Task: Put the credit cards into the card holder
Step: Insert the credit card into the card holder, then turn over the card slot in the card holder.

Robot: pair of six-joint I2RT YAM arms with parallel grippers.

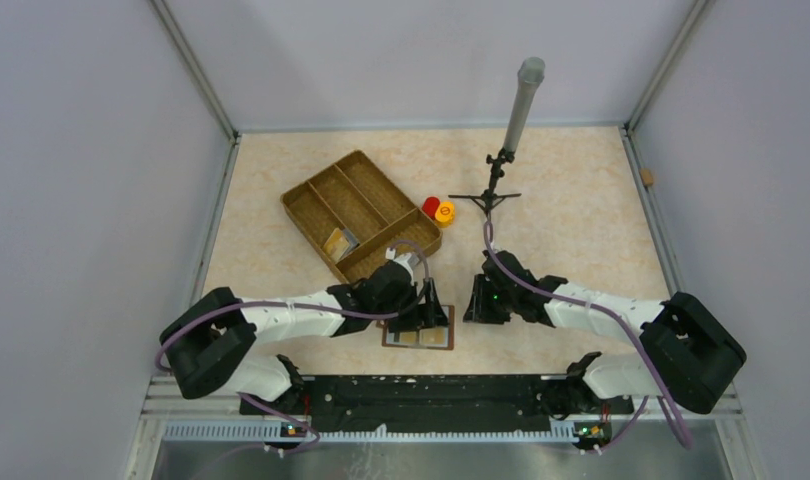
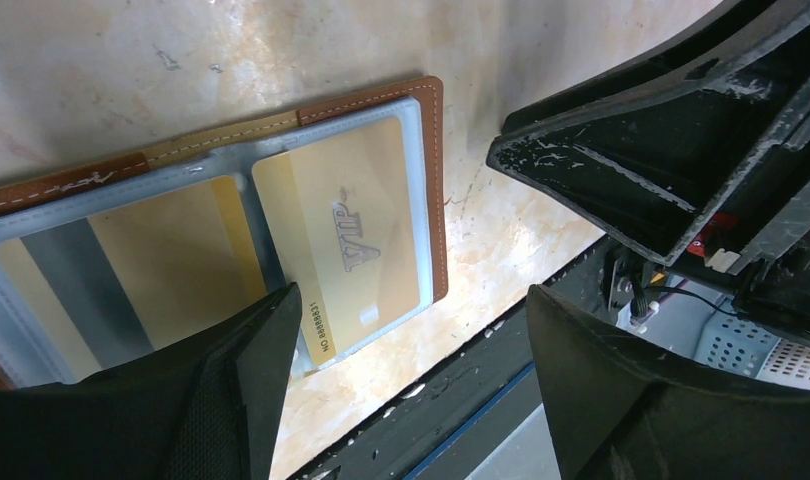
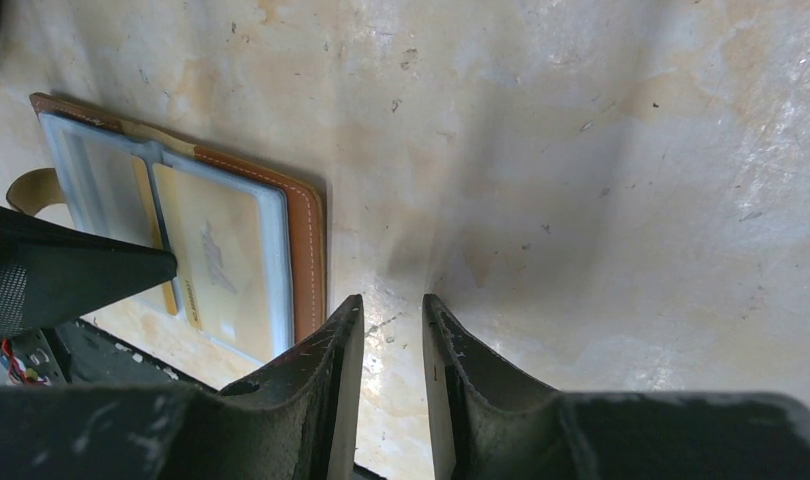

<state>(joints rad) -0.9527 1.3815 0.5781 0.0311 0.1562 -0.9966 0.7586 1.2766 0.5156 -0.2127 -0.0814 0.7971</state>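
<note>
Bare tabletop (image 1: 571, 240) is shown between card holder (image 1: 422, 340) and right gripper (image 1: 479, 304); farther back, passage is narrowed by wicker tray (image 1: 321, 180), round caps (image 1: 438, 209) and tripod (image 1: 494, 190).
</note>
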